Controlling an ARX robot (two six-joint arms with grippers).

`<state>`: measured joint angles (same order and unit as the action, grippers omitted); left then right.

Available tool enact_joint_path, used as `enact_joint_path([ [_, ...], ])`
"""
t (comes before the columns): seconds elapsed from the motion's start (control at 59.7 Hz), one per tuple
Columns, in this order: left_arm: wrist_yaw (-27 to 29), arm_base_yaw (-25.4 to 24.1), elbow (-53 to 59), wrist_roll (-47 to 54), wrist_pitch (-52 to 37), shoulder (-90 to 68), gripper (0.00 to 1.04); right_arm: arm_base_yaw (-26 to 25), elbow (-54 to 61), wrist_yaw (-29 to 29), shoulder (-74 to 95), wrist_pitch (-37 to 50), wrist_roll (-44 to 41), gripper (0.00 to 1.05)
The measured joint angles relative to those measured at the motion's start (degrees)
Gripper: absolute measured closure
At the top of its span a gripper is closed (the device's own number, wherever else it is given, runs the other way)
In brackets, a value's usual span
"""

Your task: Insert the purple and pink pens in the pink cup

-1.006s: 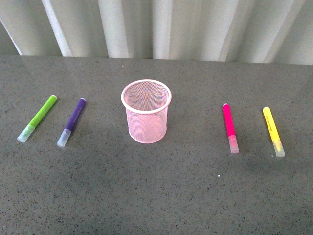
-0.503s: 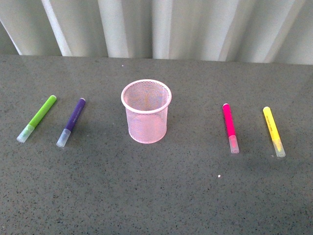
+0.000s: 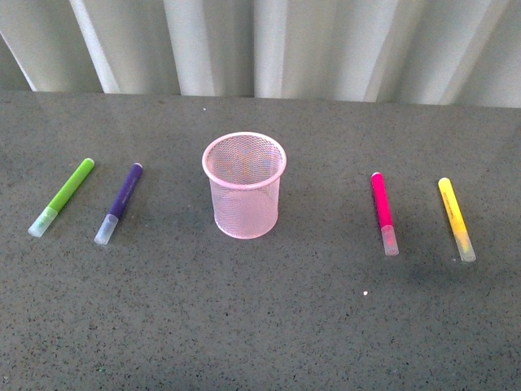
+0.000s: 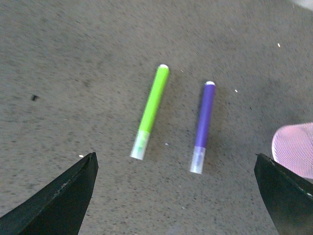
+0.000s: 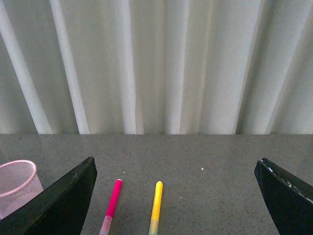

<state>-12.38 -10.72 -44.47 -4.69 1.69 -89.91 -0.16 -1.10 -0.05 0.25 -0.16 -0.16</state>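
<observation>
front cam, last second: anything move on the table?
Nothing visibly changed. The purple pen and pink pen lie flat on the table where they were, either side of the upright pink cup. The green marker and yellow marker also stayed put. No arm shows in the front view, then or now.

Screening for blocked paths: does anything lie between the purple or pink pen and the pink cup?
Nothing visible does. Bare table separates the purple pen and the pink pen from the pink cup. The green marker and yellow marker lie on the pens' outer sides, away from the cup.
</observation>
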Motion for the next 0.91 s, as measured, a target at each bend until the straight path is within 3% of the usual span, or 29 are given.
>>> enact_joint_path([
  [0.352,-1.2,6.3,-12.3,-1.0,8.0,-13.5,0.07,0.0,0.0,0.0,0.0,0.0,0.0,0.07],
  [0.905,1.6,10.4,-26.8,14.0,15.0,-28.3,0.07,0.0,0.0,0.0,0.0,0.0,0.0,0.07],
])
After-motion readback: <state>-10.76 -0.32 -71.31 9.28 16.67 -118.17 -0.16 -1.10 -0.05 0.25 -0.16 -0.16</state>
